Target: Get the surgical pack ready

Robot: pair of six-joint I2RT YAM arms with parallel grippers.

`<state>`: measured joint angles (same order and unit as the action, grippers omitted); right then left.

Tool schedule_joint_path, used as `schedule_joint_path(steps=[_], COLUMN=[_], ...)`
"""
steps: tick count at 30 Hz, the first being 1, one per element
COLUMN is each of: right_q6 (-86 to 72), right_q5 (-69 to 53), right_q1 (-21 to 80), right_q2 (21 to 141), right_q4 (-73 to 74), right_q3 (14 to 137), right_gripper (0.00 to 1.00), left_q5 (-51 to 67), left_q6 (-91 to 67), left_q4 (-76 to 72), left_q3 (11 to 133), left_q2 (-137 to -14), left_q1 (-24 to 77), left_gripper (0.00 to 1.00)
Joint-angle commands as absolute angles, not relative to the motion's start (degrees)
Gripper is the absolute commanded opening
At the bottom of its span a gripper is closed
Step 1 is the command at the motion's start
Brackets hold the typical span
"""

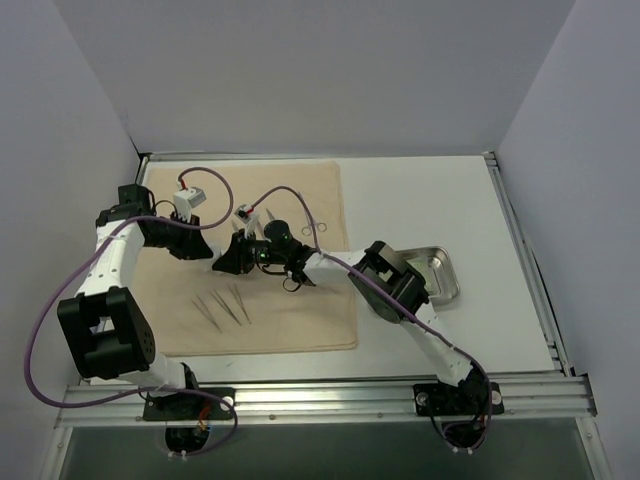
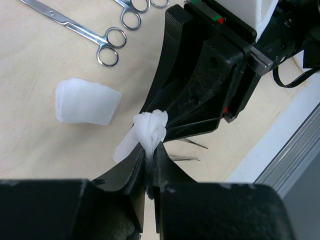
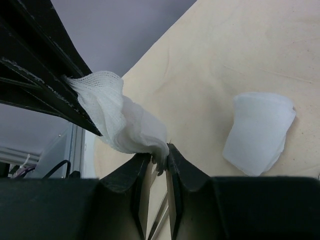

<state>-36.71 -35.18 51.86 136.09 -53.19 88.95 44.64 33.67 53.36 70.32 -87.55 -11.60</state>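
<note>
The surgical pack's parts lie spread out on a large beige cloth (image 1: 300, 320). Both grippers meet above its middle. My left gripper (image 2: 148, 150) is shut on one end of a crumpled white gauze piece (image 2: 150, 127). My right gripper (image 3: 159, 152) is closing on the other end of the same gauze piece (image 3: 120, 125), which hangs between the two well above the cloth. In the top view the left gripper (image 1: 222, 262) and the right gripper (image 1: 248, 260) nearly touch. A second folded white gauze piece (image 2: 86, 101) lies flat beside them. Steel tweezers (image 1: 225, 305) lie nearer the front, and scissors lie farther back.
A small shiny steel tray (image 1: 447, 275) sits on the white table right of the cloth, partly under the right arm. Purple cables loop over both arms. White walls close in the left, right and back; an aluminium rail runs along the front.
</note>
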Motion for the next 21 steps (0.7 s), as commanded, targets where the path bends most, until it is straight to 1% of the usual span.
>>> schedule_joint_path(steps=[1,2,4,6,7,8,10,13,16,21], right_q6=[-35.1,-34.5,-33.6,-31.9,-31.1,-30.3,-28.4,-26.2,-24.0,-23.9], right_q5=[-35.1,-35.1,-34.9,-34.8,-34.9,-35.2,-36.0,-36.8,-36.5,-36.4], right_q1=[52.0,52.0,52.0,52.0,51.9,52.0,52.0,51.7,51.4,51.7], right_q2=[132.0,131.8,130.8,129.9,129.3,128.9,128.0,126.0,123.7,124.5], right_q4=[-53.3,-52.7,-51.3,-49.8,-49.1,-47.8,-46.9,-46.2,-45.4,-44.4], right_q3=[89.8,89.7,89.5,88.9,88.9,88.8,88.5,86.8,85.0,87.1], right_gripper=[0.13,0.11,0.08,0.08,0.12,0.21,0.47,0.63,0.64,0.56], left_q5=[47.2,46.9,46.7,46.4,46.4,46.6,47.8,49.7,50.8,53.4], left_q6=[35.1,35.4,35.9,36.0,36.0,36.1,36.9,39.2,41.2,42.5], left_q4=[52.8,53.2,53.3,53.3,53.3,53.3,54.3,56.2,58.1,60.0], left_q3=[70.9,70.8,70.5,70.5,70.6,70.8,71.1,72.1,72.2,72.9], left_q2=[-87.4,-87.4,-87.3,-87.2,-87.2,-87.2,-87.3,-87.2,-86.4,-86.4], left_q1=[-11.4,-11.4,-11.4,-11.4,-11.4,-11.3,-11.4,-11.4,-11.4,-11.3], left_gripper=[0.02,0.02,0.06,0.06,0.04,0.03,0.02,0.02,0.02,0.02])
